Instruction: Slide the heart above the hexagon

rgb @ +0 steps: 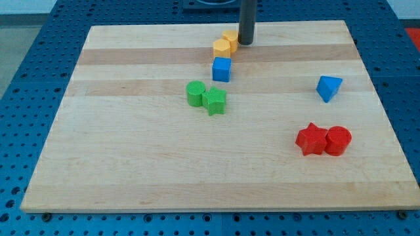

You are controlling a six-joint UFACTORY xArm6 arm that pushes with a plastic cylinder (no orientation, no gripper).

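Resting just beside the two yellow blocks near the view's top, my tip (246,42) sits at the right side of the rear one, which I take, shapes being small here, for the yellow heart (231,36); it touches the yellow hexagon (222,47) at that block's upper right, with the blue cube (222,69) below them on the table (131,164). The end effector is a bare rod holding nothing. I judge the step nearly finished: a short leftward nudge would square the heart directly above the hexagon without disturbing it.
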